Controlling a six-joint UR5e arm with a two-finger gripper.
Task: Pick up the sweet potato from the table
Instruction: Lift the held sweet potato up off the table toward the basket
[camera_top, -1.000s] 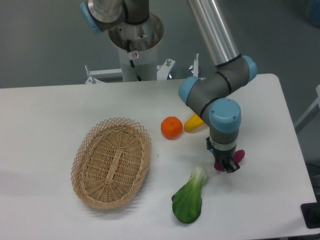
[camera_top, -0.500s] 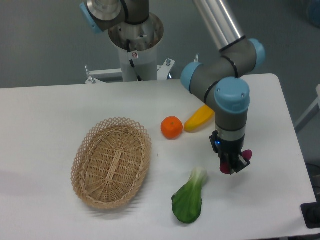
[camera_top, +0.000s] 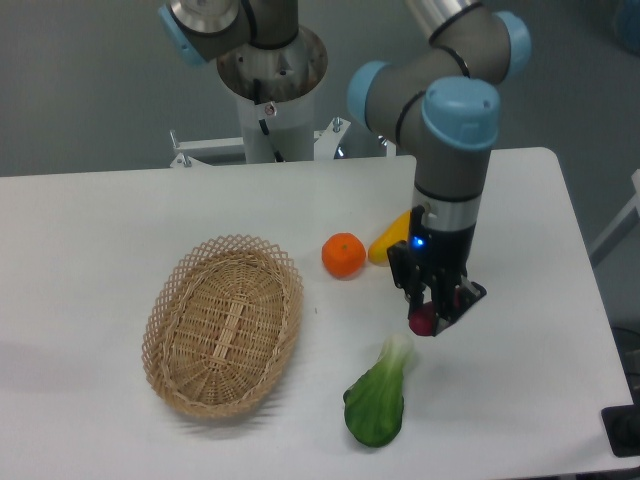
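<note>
The sweet potato was already in the grasp of the gripper, so the main part of the task looked done, and what remained, as far as I could judge, was only to carry it higher and keep it secure. Only a small magenta end of it showed below the dark fingers, which were clenched on it from both sides; the rest was hidden by the gripper body. It seemed to hang above the table and not to rest on it, but from this one view I could not tell this with certainty. The arm came down from the top of the picture, bent at the grey and blue joints, and its last link stood almost upright, with the gripper pointing down and tilted a little. The held vegetable was just above the pale stem end of the bok choy, which lay on the table near the front edge. The orange and the yellow vegetable lay beside each other, a little behind the gripper, the yellow one partly covered by the wrist. The wicker basket stood well apart on the left side
</note>
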